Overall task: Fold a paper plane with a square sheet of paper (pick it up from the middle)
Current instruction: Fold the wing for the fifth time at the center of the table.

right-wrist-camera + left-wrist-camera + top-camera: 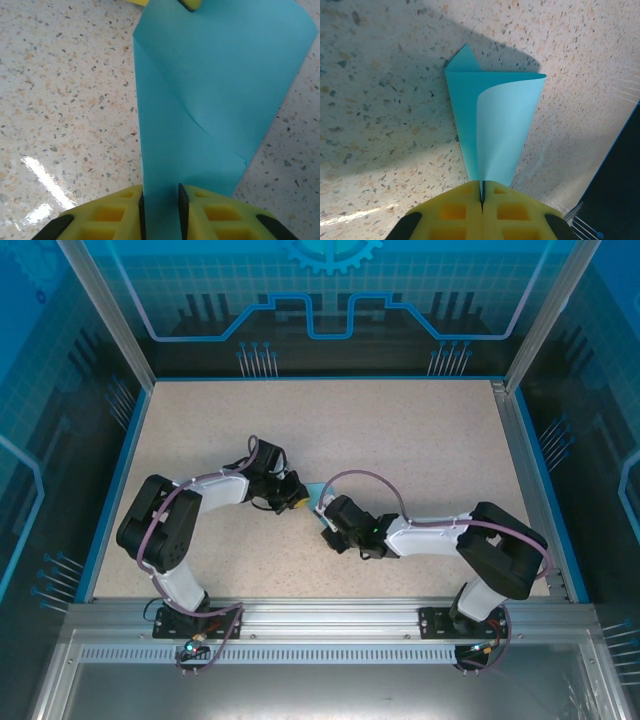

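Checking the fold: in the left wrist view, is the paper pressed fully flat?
No, the paper has a flap curling over in a rounded, uncreased bend.

Speckled beige table point(420, 440), blue-edged, with the folded sheet of paper point(316, 490) perhaps partly on it

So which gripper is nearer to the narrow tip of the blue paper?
Left. The left gripper is shut on that tip of the blue paper; the right gripper is at the opposite end, its fingers apart with paper between them.
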Available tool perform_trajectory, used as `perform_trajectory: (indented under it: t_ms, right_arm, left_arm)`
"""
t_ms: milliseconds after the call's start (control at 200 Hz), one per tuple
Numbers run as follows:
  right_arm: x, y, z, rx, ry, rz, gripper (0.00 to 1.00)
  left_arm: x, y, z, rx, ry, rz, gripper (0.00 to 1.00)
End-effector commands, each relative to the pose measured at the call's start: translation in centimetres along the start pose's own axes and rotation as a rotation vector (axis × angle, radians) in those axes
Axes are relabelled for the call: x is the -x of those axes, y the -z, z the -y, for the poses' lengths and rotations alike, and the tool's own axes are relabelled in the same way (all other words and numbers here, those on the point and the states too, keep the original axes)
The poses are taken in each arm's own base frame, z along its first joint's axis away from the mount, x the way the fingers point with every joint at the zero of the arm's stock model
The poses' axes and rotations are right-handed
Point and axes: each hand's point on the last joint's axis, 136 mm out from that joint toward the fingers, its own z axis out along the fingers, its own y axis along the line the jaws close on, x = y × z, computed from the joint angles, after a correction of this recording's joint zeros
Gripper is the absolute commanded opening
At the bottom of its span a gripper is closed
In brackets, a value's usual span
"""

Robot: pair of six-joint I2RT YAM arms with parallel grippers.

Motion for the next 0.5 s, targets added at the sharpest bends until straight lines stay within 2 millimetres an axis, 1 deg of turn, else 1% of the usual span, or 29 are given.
perform_trajectory:
  t_ms: [0,35,285,425,495]
  right_arm:
    - [0.12,-0.16,0.05,-0.044,0.03,-0.012,0.26]
    - [-0.12,-0.22,0.1,-0.051,0.035,-0.017,0.26]
    - [-0.14,-0.24,0.36,-0.071,0.031,-0.015,0.23]
    - [0.02,-0.15,0.37,-0.069,0.028,-0.01,0.17]
    - [0.06,-0.15,0.3,-0.065,0.029,-0.01,0.13]
  left_arm:
    - [-0.5,0.06,1.0,-0.019,0.013,-0.037,0.02]
    - [-0.48,0.07,1.02,-0.019,0.01,-0.036,0.02]
    - [-0.61,0.07,0.91,-0.017,0.01,-0.04,0.01]
    - [-0.53,0.14,0.97,-0.016,0.009,-0.036,0.02]
    - [-0.49,0.23,0.94,-0.016,0.011,-0.034,0.05]
